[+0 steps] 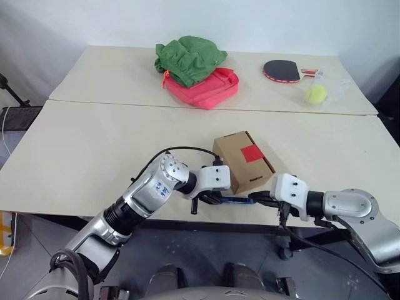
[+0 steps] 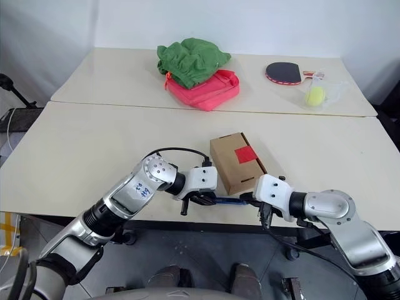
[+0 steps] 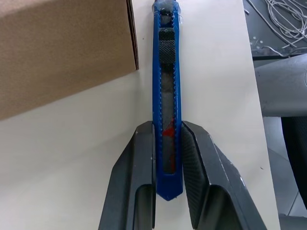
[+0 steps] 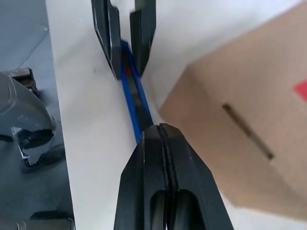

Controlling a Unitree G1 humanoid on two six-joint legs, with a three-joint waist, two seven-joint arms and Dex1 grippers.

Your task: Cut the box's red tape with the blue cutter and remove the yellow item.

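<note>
Blue cutter (image 3: 167, 105) clamped in left hand (image 3: 168, 158); right hand (image 4: 163, 132) pinched together at its tip. Red tape (image 1: 252, 153) uncut, box (image 1: 242, 161) sealed near bench front edge.

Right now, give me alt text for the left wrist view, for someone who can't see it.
The left pincer is closed on the lower end of the blue cutter, which runs away from the camera above a pale table. A side of the brown cardboard box stands beside it.
</note>
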